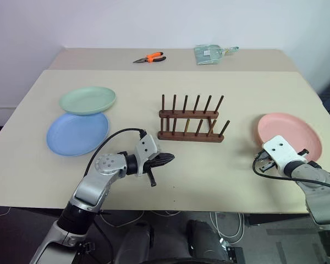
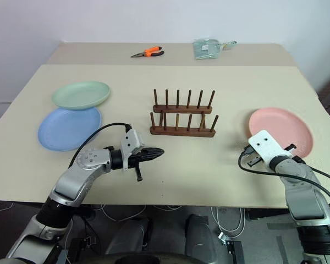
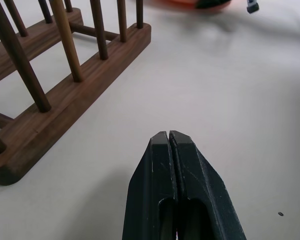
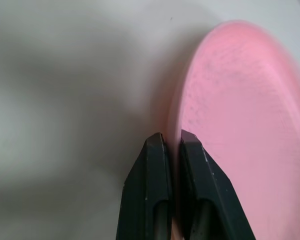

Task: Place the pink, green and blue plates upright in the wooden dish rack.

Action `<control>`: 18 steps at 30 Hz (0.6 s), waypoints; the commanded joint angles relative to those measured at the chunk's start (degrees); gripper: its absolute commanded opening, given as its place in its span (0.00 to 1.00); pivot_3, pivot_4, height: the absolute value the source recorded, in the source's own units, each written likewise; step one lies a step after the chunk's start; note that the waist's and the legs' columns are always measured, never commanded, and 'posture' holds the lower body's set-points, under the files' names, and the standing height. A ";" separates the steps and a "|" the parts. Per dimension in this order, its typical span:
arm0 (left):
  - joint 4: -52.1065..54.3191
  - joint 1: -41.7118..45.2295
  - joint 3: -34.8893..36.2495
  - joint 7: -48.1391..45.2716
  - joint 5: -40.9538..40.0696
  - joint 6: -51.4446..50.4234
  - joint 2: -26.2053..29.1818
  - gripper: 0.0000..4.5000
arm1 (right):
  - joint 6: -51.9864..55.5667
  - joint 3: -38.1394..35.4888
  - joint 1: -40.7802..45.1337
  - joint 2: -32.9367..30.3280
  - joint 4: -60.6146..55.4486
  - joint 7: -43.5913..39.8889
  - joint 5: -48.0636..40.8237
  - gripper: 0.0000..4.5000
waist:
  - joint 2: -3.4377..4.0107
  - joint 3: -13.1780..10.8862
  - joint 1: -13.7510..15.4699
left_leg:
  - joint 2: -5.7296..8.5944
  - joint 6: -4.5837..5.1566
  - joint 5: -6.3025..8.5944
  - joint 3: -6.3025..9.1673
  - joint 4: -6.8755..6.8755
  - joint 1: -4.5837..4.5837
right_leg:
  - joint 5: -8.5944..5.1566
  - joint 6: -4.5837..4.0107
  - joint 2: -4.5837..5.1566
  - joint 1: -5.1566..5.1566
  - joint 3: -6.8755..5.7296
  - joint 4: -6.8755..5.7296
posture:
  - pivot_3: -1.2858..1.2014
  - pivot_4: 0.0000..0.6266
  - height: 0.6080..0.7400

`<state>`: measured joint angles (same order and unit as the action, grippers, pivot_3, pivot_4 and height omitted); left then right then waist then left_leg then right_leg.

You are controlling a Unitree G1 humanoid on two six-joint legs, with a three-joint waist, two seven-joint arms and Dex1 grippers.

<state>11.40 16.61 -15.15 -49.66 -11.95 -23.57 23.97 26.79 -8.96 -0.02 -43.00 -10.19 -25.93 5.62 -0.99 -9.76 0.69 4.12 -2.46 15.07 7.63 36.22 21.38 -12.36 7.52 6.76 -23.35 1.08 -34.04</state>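
Right claw [image 4: 172, 142] is clamped on the near rim of the pink plate [image 1: 290, 133], as the wrist view shows. Left claw [image 3: 169, 137], fingers together, points past the wooden dish rack [image 1: 191, 120], whose long axis runs across the table [image 1: 209, 176].

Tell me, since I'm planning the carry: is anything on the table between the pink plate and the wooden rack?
Nothing visible. Bare table lies between the pink plate and the wooden dish rack. The right gripper is shut on the plate's rim.
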 commanded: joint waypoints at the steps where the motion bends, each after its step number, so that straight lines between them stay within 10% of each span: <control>1: 0.95 0.56 1.06 -0.08 -0.67 0.74 0.65 0.00 | -3.37 -7.31 5.10 1.91 -8.35 -1.04 -7.56 0.01 | 0.09 -0.06 -0.17 | 0.00 0.00 0.00 0.00 0.00 0.00 | -0.02 0.04 0.00 0.00 0.00 0.00 | 0.52 0.24 1.00; 10: -1.27 1.72 4.01 -0.67 -2.01 1.13 2.08 0.00 | 19.85 -22.63 25.26 12.54 -23.06 4.84 -66.23 0.01 | 0.18 -0.19 -0.20 | -0.07 0.02 0.01 0.29 -0.10 0.02 | 0.06 -0.05 -0.08 -0.01 -0.18 -0.01 | 0.52 0.24 1.00; 18: 1.78 1.37 7.22 -1.43 -7.30 -0.53 1.76 0.00 | 21.03 -15.46 28.02 16.55 -20.80 17.80 -78.86 0.01 | 0.21 -0.21 -0.04 | -0.01 0.03 0.01 0.24 -0.07 0.07 | 0.04 -0.09 0.03 -0.03 -0.13 0.04 | 0.52 0.24 1.00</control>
<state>10.09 17.74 -9.61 -50.80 -17.01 -23.77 25.90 48.37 -24.64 27.44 -26.15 -30.53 -9.40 -71.44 -0.78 -9.97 0.65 4.12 -2.44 15.08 7.84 36.13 21.45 -12.32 7.43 6.78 -23.40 0.95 -34.01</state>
